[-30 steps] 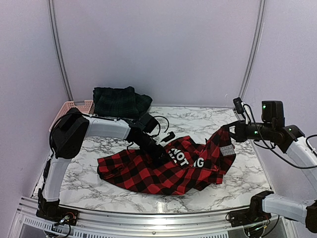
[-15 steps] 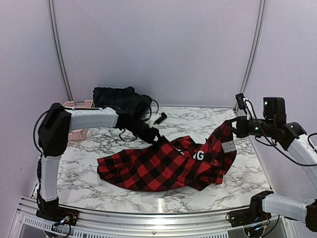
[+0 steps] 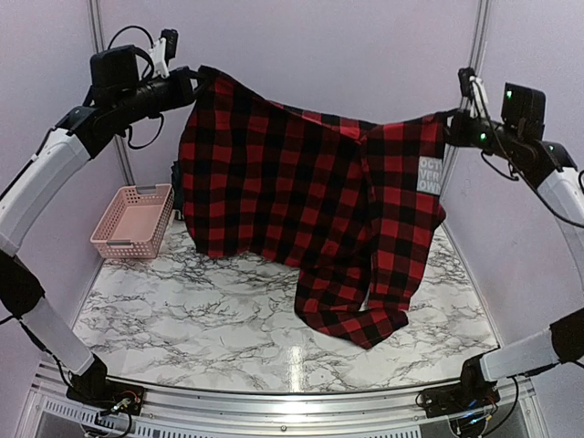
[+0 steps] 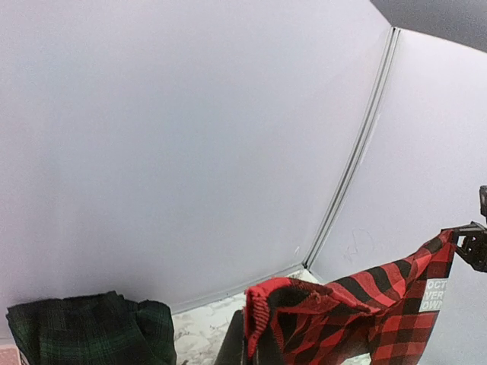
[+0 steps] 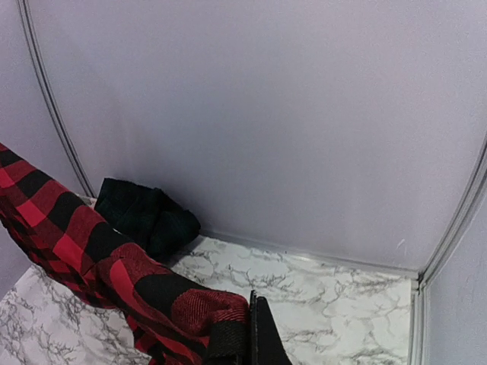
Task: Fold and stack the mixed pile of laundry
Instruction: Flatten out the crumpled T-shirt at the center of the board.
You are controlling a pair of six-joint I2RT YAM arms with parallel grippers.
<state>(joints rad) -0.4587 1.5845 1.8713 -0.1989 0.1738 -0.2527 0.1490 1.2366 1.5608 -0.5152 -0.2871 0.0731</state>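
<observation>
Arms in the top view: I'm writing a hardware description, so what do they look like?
Both the left arm and right arm have white tubular links joined by black joints, with black wrist housings. Thin black cables loop near each wrist. Green lights glow on the right wrist housing.

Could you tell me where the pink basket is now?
In the top view, the pink basket sits at the table's far-left edge, just left of the hanging checked shirt.

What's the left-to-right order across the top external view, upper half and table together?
pink basket → left gripper → red-and-black checked shirt, held up between both grippers → right gripper. The dark green plaid piece is mostly hidden behind the shirt, so it is left out.
</observation>
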